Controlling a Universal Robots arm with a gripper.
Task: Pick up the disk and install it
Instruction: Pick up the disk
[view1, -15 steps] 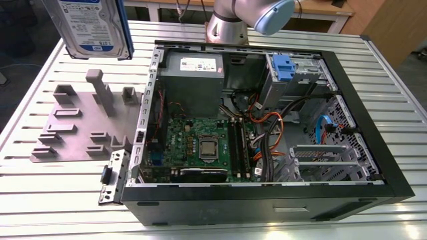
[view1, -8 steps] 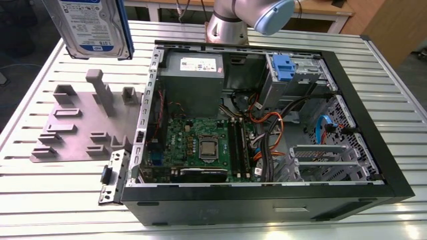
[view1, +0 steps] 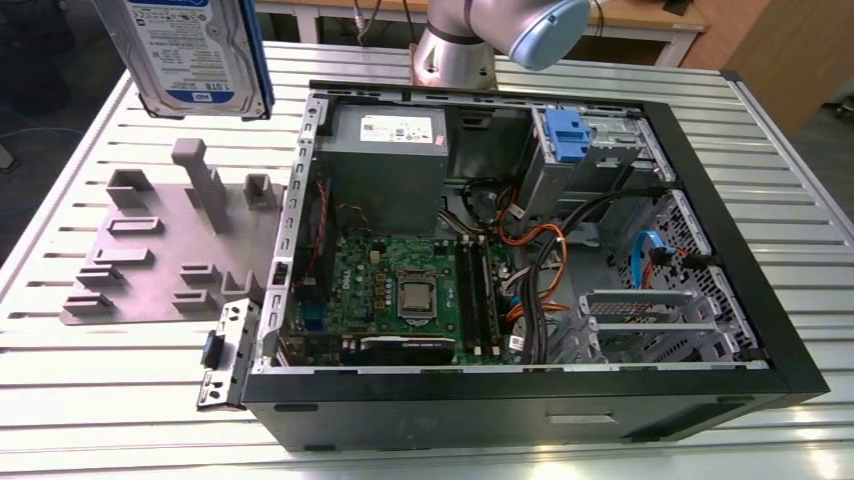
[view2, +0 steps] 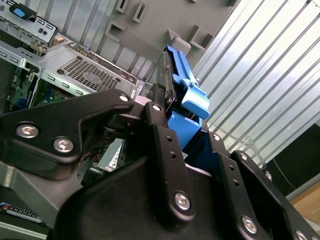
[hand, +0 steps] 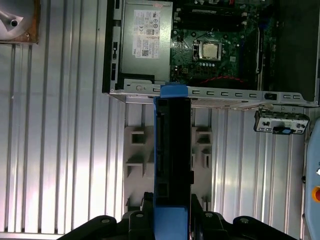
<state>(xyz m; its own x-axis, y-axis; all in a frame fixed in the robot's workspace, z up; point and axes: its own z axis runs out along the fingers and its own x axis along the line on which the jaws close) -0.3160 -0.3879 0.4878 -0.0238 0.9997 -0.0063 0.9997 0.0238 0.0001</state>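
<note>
The gripper was clamped on the disk, held aloft on edge with its long axis running straight out from the jaws. Beneath lay the grey holder plate. Farther off, toward the exterior view's right, the open computer case waited, with its drive cage at the far corner.

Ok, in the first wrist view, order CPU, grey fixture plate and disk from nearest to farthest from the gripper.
1. disk: clamped in the gripper.
2. grey fixture plate: under the disk, beside the computer case.
3. CPU: inside that case.
</note>
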